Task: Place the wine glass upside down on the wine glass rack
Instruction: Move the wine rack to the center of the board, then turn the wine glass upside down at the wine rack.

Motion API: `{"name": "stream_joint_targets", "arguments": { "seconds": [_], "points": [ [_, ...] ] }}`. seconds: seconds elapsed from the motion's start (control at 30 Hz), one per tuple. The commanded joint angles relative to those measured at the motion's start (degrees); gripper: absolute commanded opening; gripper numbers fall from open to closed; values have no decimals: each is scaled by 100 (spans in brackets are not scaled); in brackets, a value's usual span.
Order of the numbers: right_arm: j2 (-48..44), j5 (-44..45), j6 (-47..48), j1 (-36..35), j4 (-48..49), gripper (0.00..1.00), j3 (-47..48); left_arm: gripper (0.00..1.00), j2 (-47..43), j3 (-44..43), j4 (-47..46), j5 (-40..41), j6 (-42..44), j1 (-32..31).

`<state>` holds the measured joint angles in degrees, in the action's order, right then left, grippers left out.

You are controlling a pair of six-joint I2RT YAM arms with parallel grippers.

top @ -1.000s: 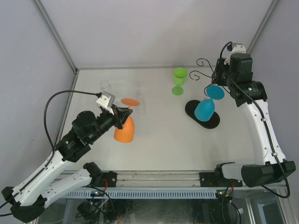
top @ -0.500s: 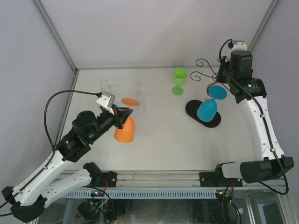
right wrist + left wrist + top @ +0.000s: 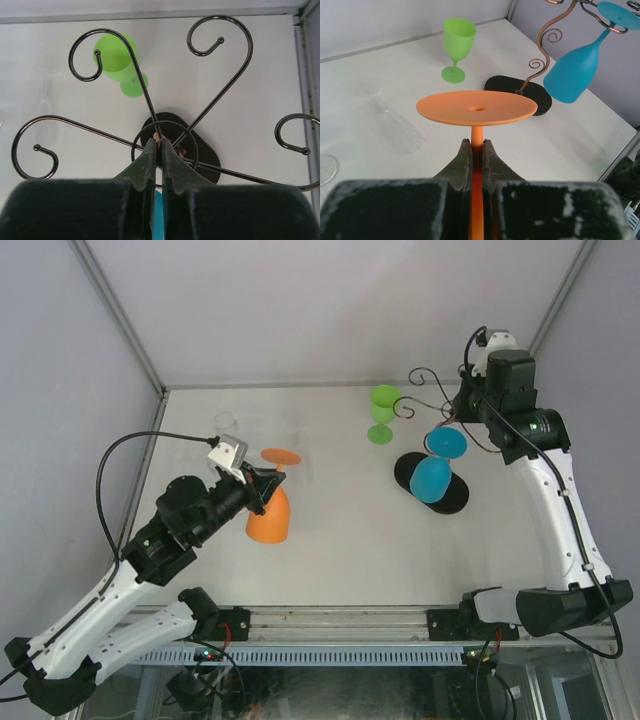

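Left arm [image 3: 150,550] extended high toward centre-left of the top view; left gripper [image 3: 476,145] clamped orange wine glass [image 3: 476,106] by its stem, foot up. Right arm [image 3: 560,510] raised at upper right; right gripper [image 3: 157,145] pinched wine glass rack [image 3: 538,102] at its top centre.

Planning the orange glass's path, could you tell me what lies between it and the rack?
Bare table, per the top view; the green glass stands off that line, farther back.

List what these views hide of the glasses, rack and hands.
- Left wrist view: bowl of the orange wine glass, hidden under the left hand; top of the wine glass rack, cut off by the upper edge.
- Right wrist view: most of the blue wine glass, behind the right hand.
- Top view: outline of the clear glass, too faint.
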<state>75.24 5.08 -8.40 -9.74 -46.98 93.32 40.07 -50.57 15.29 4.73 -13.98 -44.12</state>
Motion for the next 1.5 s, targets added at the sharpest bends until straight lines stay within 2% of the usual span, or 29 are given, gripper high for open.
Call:
{"name": "stream_joint_targets", "arguments": {
  "seconds": [0.0,0.33,0.67,0.97,1.13,1.33,1.47],
  "points": [
    [-219,-237,-246,-370,275,0,486,0,34,-38,-342,-85,18,35],
    [-112,124,-401,-1201,363,0,682,0,21,-16,-364,-99,22,35],
    [13,301,-494,-1625,436,0,784,0,103,85,-606,-186,54,35],
    [140,544,-551,-2046,421,0,752,0,323,313,-1617,-741,161,23],
    [142,614,-582,-2148,427,0,629,0,386,527,-2329,-1062,258,-183],
    [118,601,-583,-2160,385,0,582,0,696,497,-2840,-818,717,-747],
    [105,582,-567,-2155,341,0,582,0,887,487,-3095,-608,714,-921]
  ]
}}
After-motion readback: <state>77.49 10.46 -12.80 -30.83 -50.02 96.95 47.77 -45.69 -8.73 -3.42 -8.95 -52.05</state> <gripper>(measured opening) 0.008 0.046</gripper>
